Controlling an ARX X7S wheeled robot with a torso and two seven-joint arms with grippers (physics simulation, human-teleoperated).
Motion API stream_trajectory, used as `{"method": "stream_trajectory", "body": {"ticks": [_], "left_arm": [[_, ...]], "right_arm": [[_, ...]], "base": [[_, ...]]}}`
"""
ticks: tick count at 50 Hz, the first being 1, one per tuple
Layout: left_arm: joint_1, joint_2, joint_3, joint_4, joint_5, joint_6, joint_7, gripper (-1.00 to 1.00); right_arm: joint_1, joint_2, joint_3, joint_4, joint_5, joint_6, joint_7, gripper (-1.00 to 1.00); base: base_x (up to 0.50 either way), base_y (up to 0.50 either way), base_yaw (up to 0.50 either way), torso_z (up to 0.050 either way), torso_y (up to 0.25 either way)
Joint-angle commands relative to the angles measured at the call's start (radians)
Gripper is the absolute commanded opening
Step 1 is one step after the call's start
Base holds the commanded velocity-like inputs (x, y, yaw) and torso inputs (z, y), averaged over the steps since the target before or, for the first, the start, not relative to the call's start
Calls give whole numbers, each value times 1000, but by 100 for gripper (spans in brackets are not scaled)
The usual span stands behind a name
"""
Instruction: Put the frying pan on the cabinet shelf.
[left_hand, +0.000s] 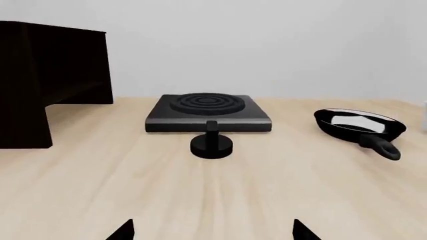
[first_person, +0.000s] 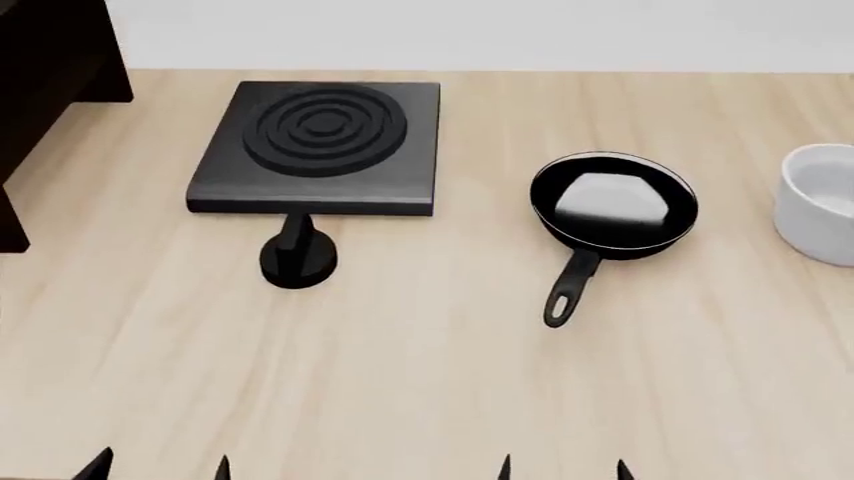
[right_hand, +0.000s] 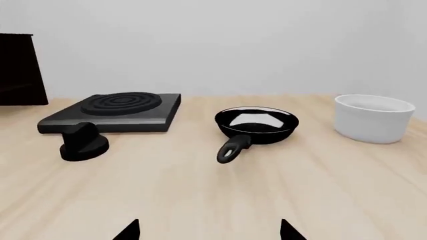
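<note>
frying pan (first_person: 613, 211): on tabletop (first_person: 427, 380), handle toward robot
left claw (first_person: 158, 466): open, empty
right claw (first_person: 563, 466): open, empty, well short of pan

Wood table (first_person: 427, 390) — pan (first_person: 611, 212), burner (first_person: 320, 145), bowl (first_person: 817, 200)

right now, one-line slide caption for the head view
Frying pan sits on the wooden table between burner plate and white bowl; both open grippers wait at the near edge.
</note>
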Motion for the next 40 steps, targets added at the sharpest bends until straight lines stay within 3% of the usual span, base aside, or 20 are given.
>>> {"method": "stream_trajectory", "body": {"ticks": [1, 21, 28, 40], "left_arm": [[-5, -14, 24, -16, -13, 8, -6, 100], [-14, -31, 41, -36, -50, 11, -27, 100], [-35, -36, 47, -97, -40, 28, -42, 100], [-14, -45, 55, -27, -70, -4, -57, 100]], "right_arm": [[2, 15, -19, 3, 18, -3, 14, 100], [30, 29, -37, 117, 51, -113, 18, 100], [34, 32, -38, 140, 67, -136, 19, 100], [30, 44, -50, 123, 70, -138, 41, 100]], "base": [[0, 0, 0, 50, 0], [0, 0, 0, 50, 0], [0, 0, 0, 2, 0], [16, 18, 0, 0, 0]]}}
